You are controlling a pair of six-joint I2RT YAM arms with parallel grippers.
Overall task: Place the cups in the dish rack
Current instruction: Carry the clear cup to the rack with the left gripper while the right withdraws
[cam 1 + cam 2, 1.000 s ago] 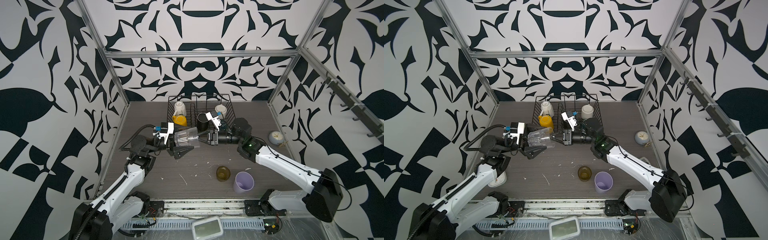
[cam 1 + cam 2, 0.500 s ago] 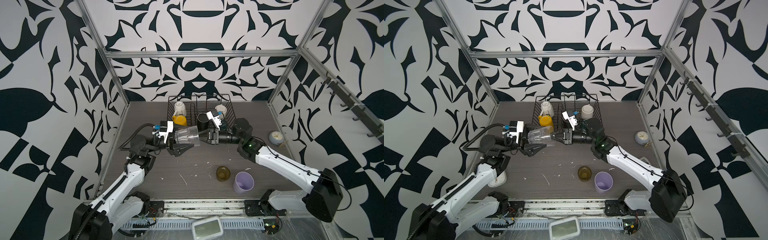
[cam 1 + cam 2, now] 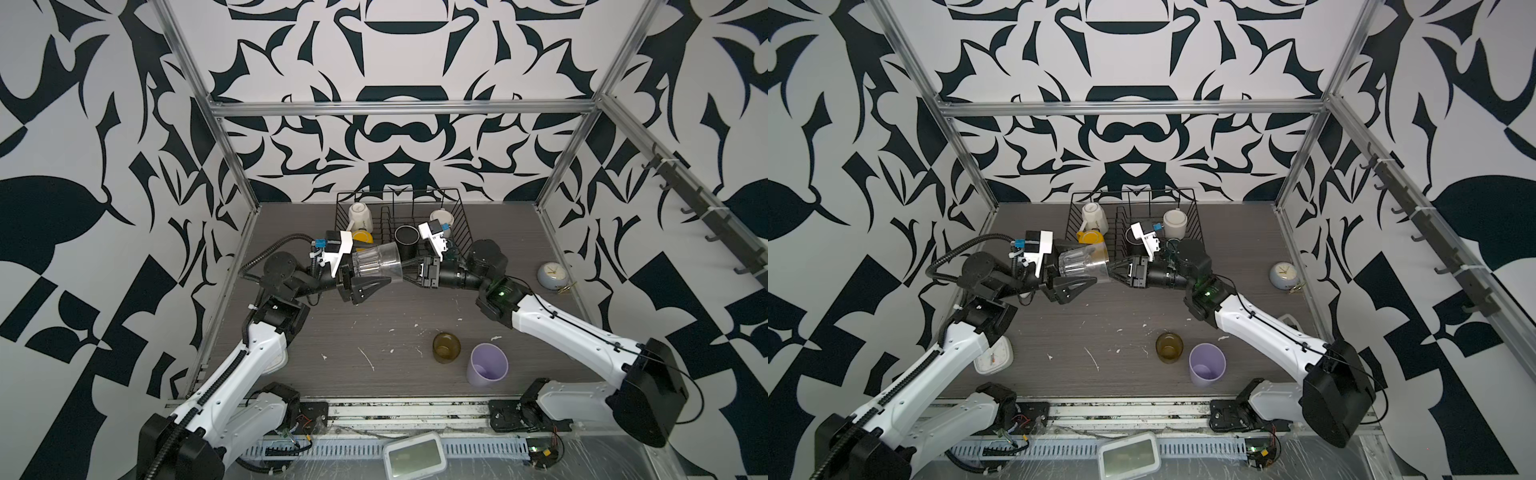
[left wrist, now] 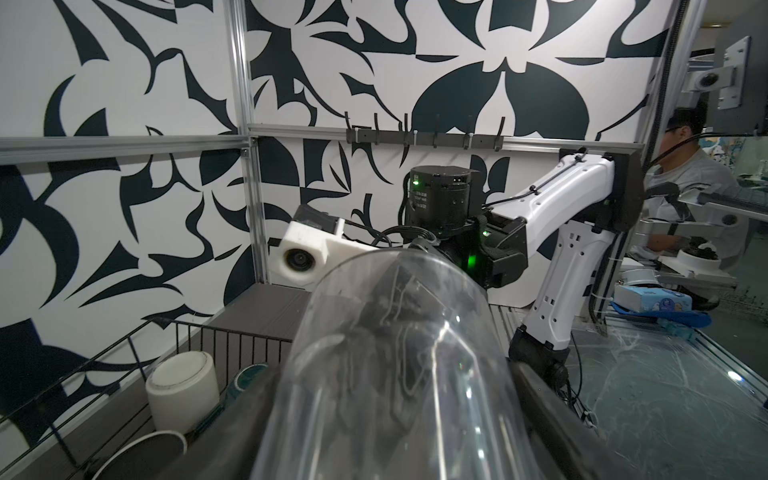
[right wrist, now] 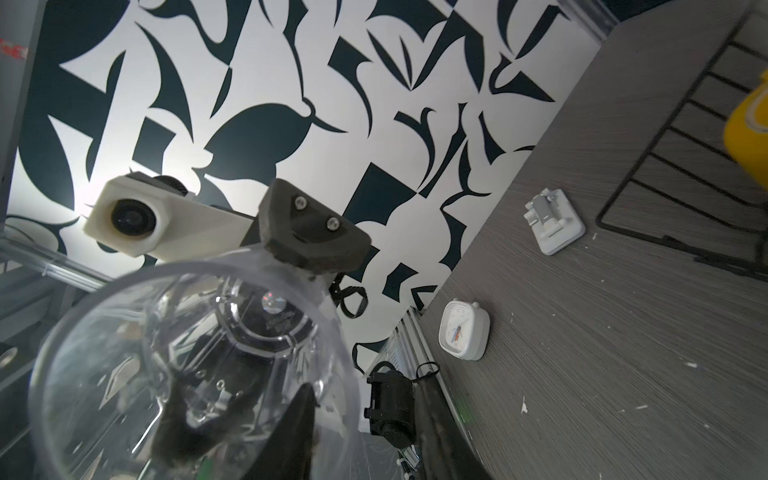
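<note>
We can't see the far side of the left jaws, it's behind the clear glass [image 3: 376,266], and both wrist views are partly filled by the glass. The left jaws are clamped on its base end; the right jaws sit parted, straddling the rim without pinching. The glass hangs sideways above the grey wood-grain tabletop [image 3: 395,316], long axis left-right, mouth facing right, just on the near side of the dish rack [image 3: 462,218]. Black-and-white patterned walls [image 3: 395,137].
</note>
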